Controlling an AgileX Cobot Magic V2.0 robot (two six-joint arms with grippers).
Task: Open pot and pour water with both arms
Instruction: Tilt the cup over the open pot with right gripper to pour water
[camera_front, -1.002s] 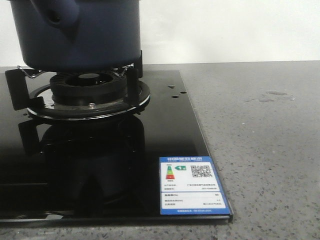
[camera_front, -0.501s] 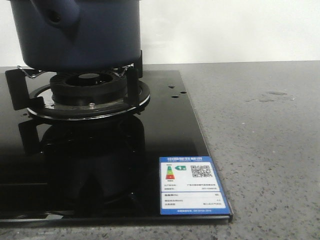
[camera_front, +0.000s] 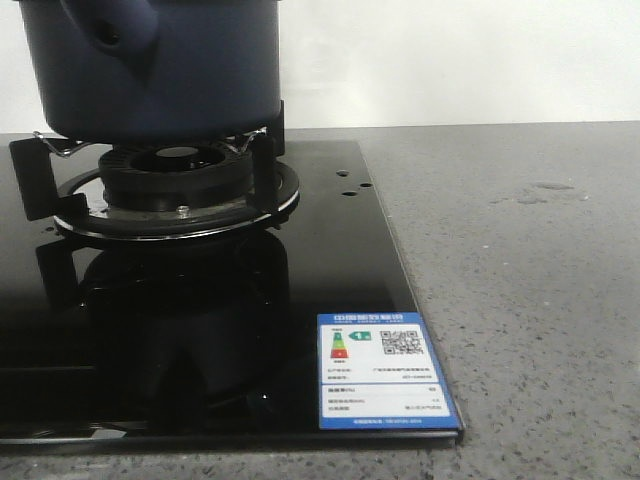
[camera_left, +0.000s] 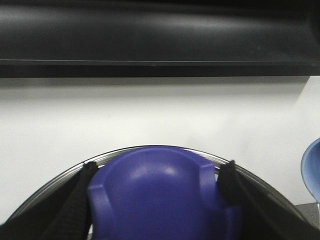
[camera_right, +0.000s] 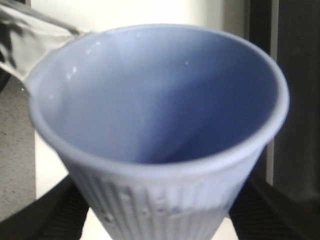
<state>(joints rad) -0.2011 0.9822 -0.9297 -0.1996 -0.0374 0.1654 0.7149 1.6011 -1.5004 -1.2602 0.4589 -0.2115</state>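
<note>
The dark navy pot (camera_front: 180, 70) stands on the gas burner (camera_front: 175, 175) at the far left of the front view, its stubby handle (camera_front: 110, 30) facing the camera and its top cut off by the frame. Neither gripper shows in that view. In the left wrist view, my left gripper (camera_left: 156, 200) is shut on the lid's blue-purple knob (camera_left: 160, 195), and the lid's metal rim (camera_left: 60, 175) curves behind it. In the right wrist view, my right gripper (camera_right: 160, 215) is shut on a light blue ribbed cup (camera_right: 160, 100). The cup's edge also shows in the left wrist view (camera_left: 312, 170).
The burner sits on a black glass hob (camera_front: 200, 330) with a blue energy label (camera_front: 385, 370) at its near right corner. Grey speckled countertop (camera_front: 520, 260) lies to the right, with a white wall behind.
</note>
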